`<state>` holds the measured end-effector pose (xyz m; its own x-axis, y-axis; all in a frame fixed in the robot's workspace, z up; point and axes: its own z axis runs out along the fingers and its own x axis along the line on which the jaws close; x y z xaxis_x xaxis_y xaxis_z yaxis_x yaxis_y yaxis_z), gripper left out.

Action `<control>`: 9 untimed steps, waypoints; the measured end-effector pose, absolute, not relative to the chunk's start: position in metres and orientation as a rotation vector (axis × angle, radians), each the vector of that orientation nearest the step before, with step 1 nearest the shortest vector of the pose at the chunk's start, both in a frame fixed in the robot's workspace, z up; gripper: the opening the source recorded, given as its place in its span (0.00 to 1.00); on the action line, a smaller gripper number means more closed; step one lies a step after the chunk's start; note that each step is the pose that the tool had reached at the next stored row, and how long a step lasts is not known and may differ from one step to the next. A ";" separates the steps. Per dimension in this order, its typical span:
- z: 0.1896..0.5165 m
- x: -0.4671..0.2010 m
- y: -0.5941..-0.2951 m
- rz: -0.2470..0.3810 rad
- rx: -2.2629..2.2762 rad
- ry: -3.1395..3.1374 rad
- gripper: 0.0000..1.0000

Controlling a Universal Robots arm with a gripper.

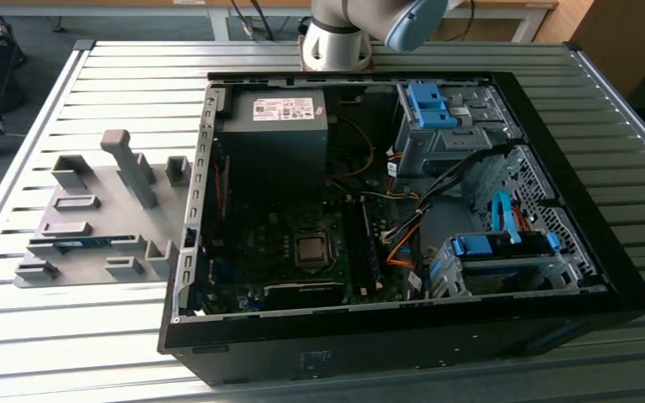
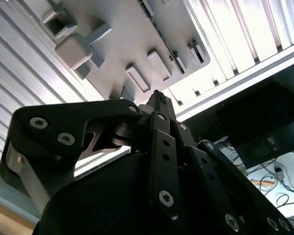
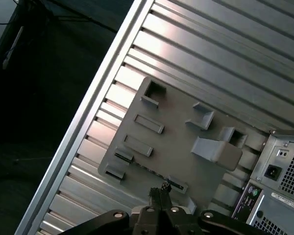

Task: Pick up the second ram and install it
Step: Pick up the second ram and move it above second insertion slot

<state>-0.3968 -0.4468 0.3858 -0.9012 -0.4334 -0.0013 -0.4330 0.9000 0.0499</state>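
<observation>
Fingers pressed together and empty, the black gripper (image 3: 161,190) is hovering over the grey slotted tray (image 1: 98,220), where the thin blue-green ram stick (image 1: 81,243) is lying edgewise almost directly beneath, lengthwise left-to-right in the exterior view.

The exterior view looks steeply down from high up onto the slatted table (image 1: 98,336). It takes in the whole open computer case (image 1: 412,357) and the grey fixture plate (image 1: 87,222) beside it, with the arm's base (image 1: 336,42) at the far edge. Both wrist views look past the gripper (image 2: 157,98) (image 3: 159,190) from well above onto that same grey fixture plate (image 2: 127,39) (image 3: 176,142). The first wrist view also catches the case's rear panel (image 3: 279,171).
</observation>
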 end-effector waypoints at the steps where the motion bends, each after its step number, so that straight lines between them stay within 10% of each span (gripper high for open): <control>1: 0.386 -0.397 -0.447 -0.076 0.723 -3.046 0.11; 9: 0.385 -0.397 -0.447 -0.073 0.936 -2.984 0.11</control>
<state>-0.3969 -0.4468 0.3854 -0.8209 -0.5710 -0.0007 -0.5703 0.8199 0.0489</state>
